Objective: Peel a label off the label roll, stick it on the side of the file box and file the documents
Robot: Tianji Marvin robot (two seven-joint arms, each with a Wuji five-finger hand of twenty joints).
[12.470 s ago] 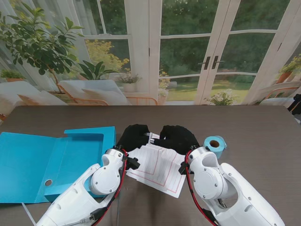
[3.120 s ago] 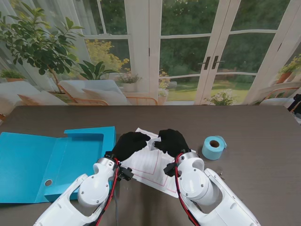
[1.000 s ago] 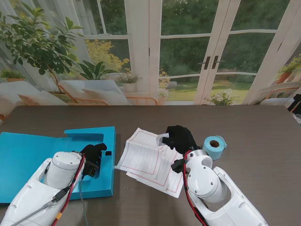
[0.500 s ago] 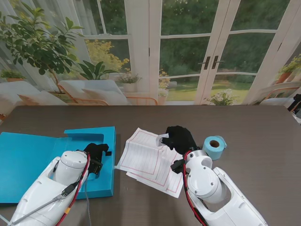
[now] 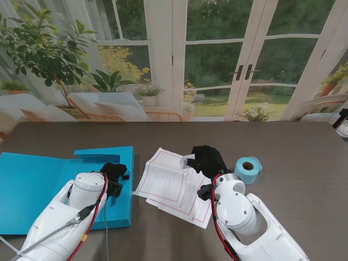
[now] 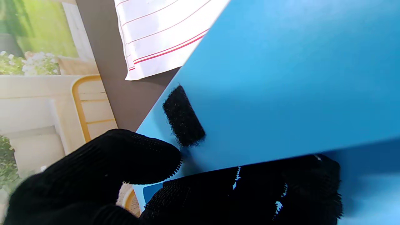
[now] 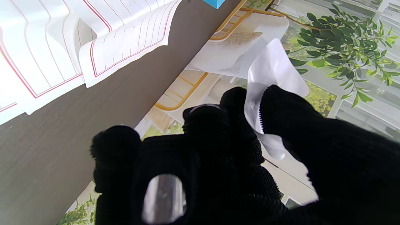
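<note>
The blue file box (image 5: 32, 185) lies open on the left of the table. My left hand (image 5: 113, 173) grips its right flap (image 5: 124, 187); in the left wrist view the thumb (image 6: 125, 156) sits over the flap (image 6: 281, 78) beside a black velcro patch (image 6: 183, 116), with fingers under it. My right hand (image 5: 206, 159) hovers over the documents (image 5: 174, 185), pinching a white label (image 5: 188, 158) between thumb and fingers. That label (image 7: 268, 72) shows clearly in the right wrist view. The blue label roll (image 5: 248, 169) stands to the right of that hand.
The dark wooden table (image 5: 293, 147) runs far to a backdrop of glass doors and plants. The documents (image 6: 162, 34) lie just beyond the flap's edge.
My left hand has moved from over the documents down to the box's right flap. The right hand keeps still with the label.
</note>
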